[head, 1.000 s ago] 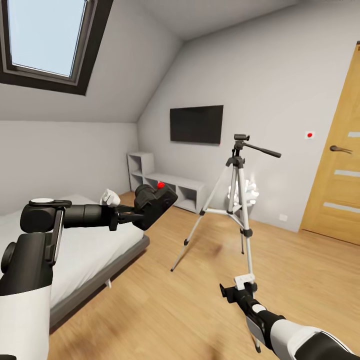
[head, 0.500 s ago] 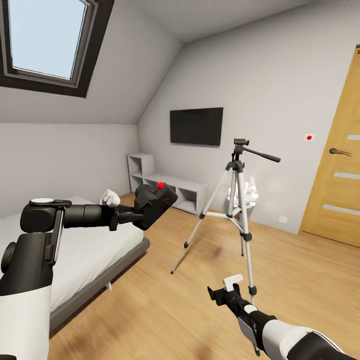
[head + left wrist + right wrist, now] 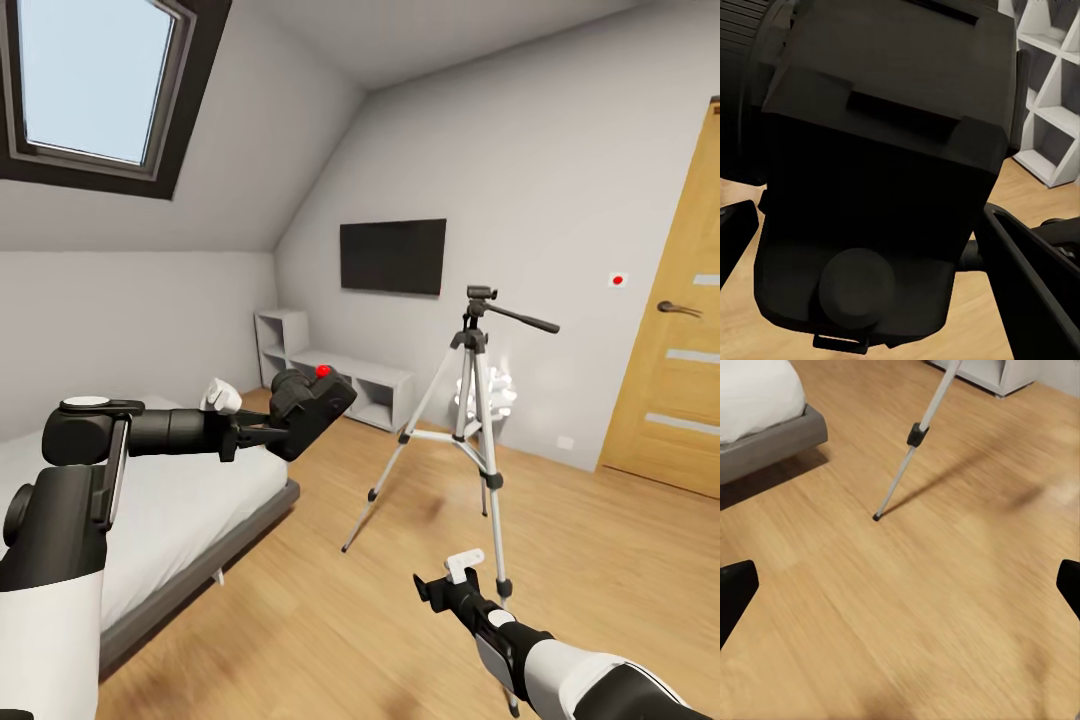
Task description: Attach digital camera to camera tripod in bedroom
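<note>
My left gripper (image 3: 282, 432) is shut on the black digital camera (image 3: 312, 404), holding it tilted in the air above the bed's corner, red button on top. In the left wrist view the camera body (image 3: 885, 165) sits between the two fingers (image 3: 1039, 281). The camera tripod (image 3: 470, 420) stands upright on the wood floor to the camera's right, its black head and pan handle (image 3: 510, 315) bare. Low and nearer to me, my right gripper (image 3: 434, 590) hangs open over the floor. One tripod leg (image 3: 907, 454) stands ahead of the right gripper (image 3: 900, 589).
A grey bed (image 3: 170, 520) lies at the left. A white shelf unit (image 3: 345, 375) and a wall TV (image 3: 392, 256) are at the back wall. A wooden door (image 3: 675, 340) stands at the right, and a small white object (image 3: 500, 392) stands behind the tripod.
My right gripper has shifted a little to the left. The whole view has tilted up slightly. The left gripper still holds the camera in the same place.
</note>
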